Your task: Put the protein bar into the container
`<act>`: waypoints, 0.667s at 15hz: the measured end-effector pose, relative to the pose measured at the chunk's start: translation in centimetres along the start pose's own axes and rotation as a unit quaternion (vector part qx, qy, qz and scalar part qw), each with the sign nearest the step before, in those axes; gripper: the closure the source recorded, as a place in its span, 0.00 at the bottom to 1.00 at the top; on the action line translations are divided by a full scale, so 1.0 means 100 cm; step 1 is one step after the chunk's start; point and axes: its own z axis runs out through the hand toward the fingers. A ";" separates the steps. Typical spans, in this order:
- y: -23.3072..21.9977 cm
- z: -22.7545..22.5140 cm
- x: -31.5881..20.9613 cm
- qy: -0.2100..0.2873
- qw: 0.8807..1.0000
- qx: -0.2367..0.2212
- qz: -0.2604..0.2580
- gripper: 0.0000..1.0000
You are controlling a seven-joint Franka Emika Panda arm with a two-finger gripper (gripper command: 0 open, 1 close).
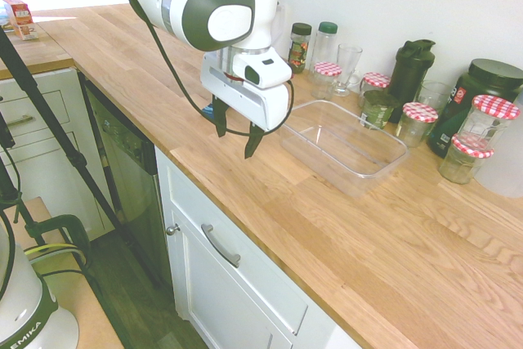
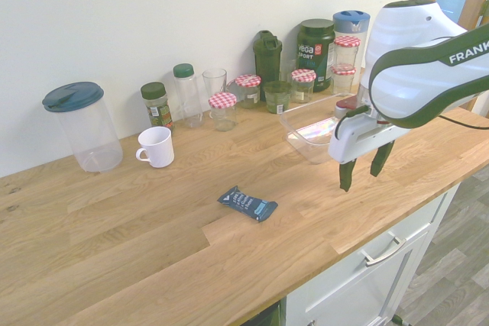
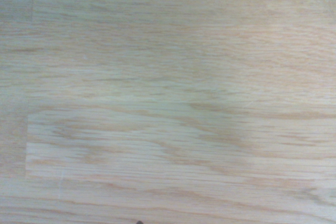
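The protein bar point(image 2: 247, 203), in a blue wrapper, lies flat on the wooden countertop point(image 2: 153, 227), out in the open near its middle. The container point(image 1: 343, 143), a clear shallow tub, stands empty further along the counter, close to the jars. My gripper point(image 2: 361, 169) hangs open above the counter just in front of the container point(image 2: 309, 137), well to the side of the bar, with nothing between its fingers. In the first exterior view the arm hides the bar. The wrist view shows bare wood grain and a corner of the container.
Along the wall stand jars with red-checked lids point(image 2: 223, 110), a drinking glass point(image 2: 215, 84), spice bottles point(image 2: 156, 104), a dark shaker point(image 2: 267, 56) and a black tub point(image 2: 315, 45). A white mug point(image 2: 157, 146) and a clear blue-lidded jug point(image 2: 80, 126) sit beyond the bar. The counter's front edge point(image 1: 245, 222) is close.
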 end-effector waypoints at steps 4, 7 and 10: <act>-0.015 -0.006 -0.011 0.013 1.000 -0.011 -0.013 0.00; -0.050 -0.028 -0.038 0.037 0.998 -0.021 -0.050 0.00; -0.089 -0.054 -0.060 0.048 0.995 -0.014 -0.089 0.00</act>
